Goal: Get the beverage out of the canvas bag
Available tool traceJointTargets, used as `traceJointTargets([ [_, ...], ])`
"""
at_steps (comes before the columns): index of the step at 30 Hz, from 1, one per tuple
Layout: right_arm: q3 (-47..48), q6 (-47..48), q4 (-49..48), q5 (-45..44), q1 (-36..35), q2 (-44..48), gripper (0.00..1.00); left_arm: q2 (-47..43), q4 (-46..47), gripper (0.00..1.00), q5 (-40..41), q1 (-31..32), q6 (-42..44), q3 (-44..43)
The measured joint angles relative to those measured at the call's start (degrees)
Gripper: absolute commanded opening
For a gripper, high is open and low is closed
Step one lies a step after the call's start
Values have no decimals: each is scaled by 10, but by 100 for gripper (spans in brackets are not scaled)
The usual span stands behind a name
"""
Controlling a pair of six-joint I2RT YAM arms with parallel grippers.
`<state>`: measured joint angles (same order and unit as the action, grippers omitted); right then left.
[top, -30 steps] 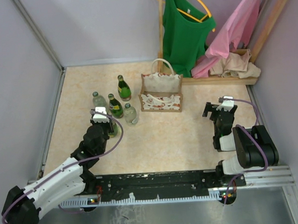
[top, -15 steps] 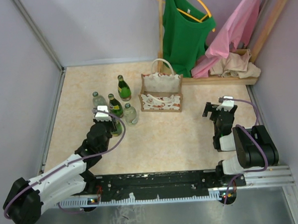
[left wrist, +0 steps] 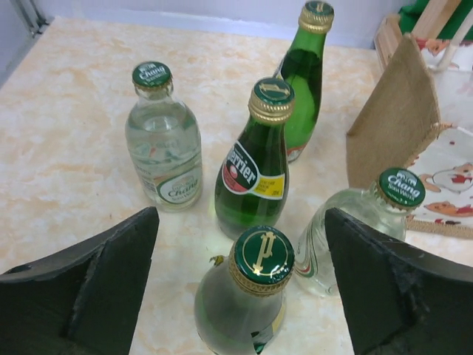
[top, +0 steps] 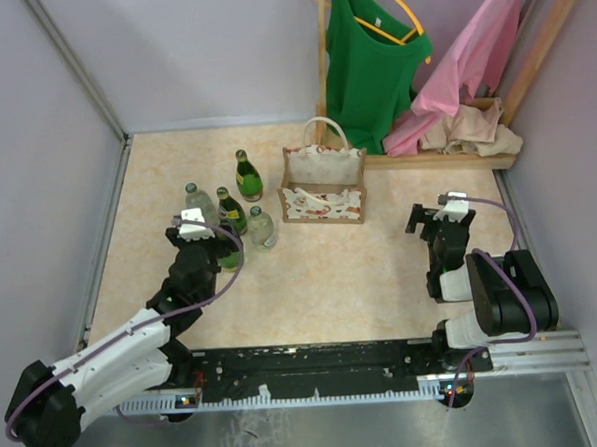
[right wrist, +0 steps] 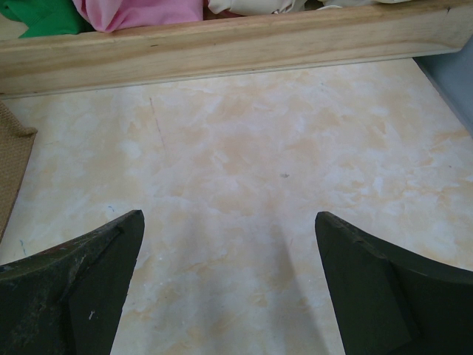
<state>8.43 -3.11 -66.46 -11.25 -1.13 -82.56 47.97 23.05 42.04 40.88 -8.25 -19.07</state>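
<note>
The canvas bag (top: 323, 187) stands toward the far edge of the worktop, right of centre, in front of the wooden rack (top: 440, 159), handles up. To its left stands a cluster of five bottles, and the nearest, a gold-capped bottle (left wrist: 247, 299), sits between the spread fingers of the left gripper (top: 196, 231), which is released with nothing held. Just beyond it are the Perrier bottle (left wrist: 255, 166), two clear Chang bottles (left wrist: 162, 140) and a tall green one (left wrist: 307, 74). My read: this looks like a set-down of a bottle taken from the bag. To finish well, the left gripper should rise straight up, clearing the cap before swinging away, because neighbours stand close on both sides and a sideways drift could topple them. The right gripper (top: 440, 216) waits over bare worktop near the right edge, jaws apart, empty.
</note>
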Motion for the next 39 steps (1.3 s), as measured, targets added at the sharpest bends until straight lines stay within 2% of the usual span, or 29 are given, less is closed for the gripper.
traceJointTargets([
  [10, 0, 0, 0, 0, 0, 0, 99, -29, 0, 100, 39, 0, 17, -36],
  [18, 0, 0, 0, 0, 0, 0, 99, 21, -11, 100, 87, -24, 62, -135],
  [20, 0, 0, 0, 0, 0, 0, 99, 40, -33, 100, 74, -67, 53, -167],
  [25, 0, 0, 0, 0, 0, 0, 99, 50, -84, 100, 20, -220, 9, -203],
  [31, 0, 0, 0, 0, 0, 0, 99, 44, -101, 100, 12, -336, -12, -198],
  [34, 0, 0, 0, 0, 0, 0, 99, 39, -99, 100, -11, -424, -31, -178],
  [39, 0, 0, 0, 0, 0, 0, 99, 102, -94, 100, -76, -554, -54, -170],
])
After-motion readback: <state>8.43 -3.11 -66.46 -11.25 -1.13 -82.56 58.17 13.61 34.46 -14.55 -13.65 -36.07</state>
